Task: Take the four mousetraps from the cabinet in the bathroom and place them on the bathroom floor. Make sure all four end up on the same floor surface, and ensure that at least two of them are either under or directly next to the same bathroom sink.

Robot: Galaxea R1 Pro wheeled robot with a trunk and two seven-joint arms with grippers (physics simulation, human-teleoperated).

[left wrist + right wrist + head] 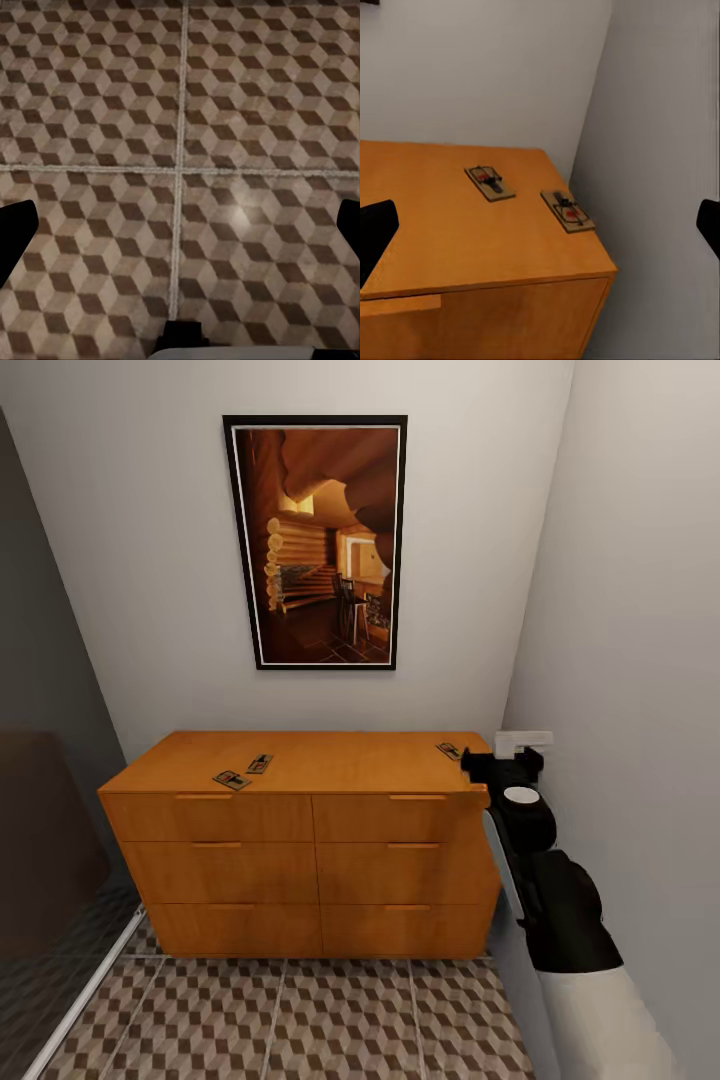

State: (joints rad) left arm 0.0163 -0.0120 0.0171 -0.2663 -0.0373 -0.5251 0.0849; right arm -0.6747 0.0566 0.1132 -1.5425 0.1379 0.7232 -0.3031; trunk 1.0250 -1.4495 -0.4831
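Observation:
The orange-brown cabinet (300, 760) stands against the back wall. Two mousetraps (232, 780) (260, 763) lie on the left part of its top, and another mousetrap (449, 750) lies at the right rear corner. My right gripper (478, 763) hovers open at the cabinet's right end, just short of that trap. In the right wrist view, two mousetraps (490, 182) (568, 211) lie flat on the cabinet top (442, 240) ahead of the open right gripper (540, 232). My left gripper (180, 225) is open over the bathroom floor (247, 97), holding nothing.
A grey wall (640, 610) runs close along the cabinet's right end, beside my right arm. A framed picture (315, 540) hangs above the cabinet. A dark panel (45, 840) stands at the left. Patterned floor tiles (280, 1020) lie in front of the drawers.

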